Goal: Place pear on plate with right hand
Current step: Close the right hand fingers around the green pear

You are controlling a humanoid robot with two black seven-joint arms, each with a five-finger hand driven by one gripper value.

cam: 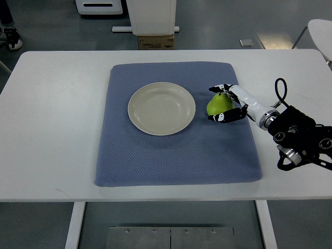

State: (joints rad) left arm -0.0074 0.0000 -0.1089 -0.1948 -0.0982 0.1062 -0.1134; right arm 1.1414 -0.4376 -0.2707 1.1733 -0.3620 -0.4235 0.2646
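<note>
The green pear (218, 105) sits on the blue mat (176, 155), just to the right of the plate (161, 108) and not on it yet. The right hand (226, 102) is around the pear. Its dark fingers (220, 88) curl over the far side and more curl under the near side, so the hand looks like it is gripping the pear. I can't see the left hand at all.

The pear looks smooth and shiny, fat at the bottom and thin at the top. I think it is firm and fairly light, but its skin may be slippery, and a hard squeeze could bruise it. The fat, round middle looks like the best place to hold, and that is where the fingers are.

The plate is round, pale and glossy, with a low rim. It looks hard, so the pear could roll on it. The mat looks soft and bumpy, like cloth. The white tabletop (52, 104) under it is flat and smooth.
</note>
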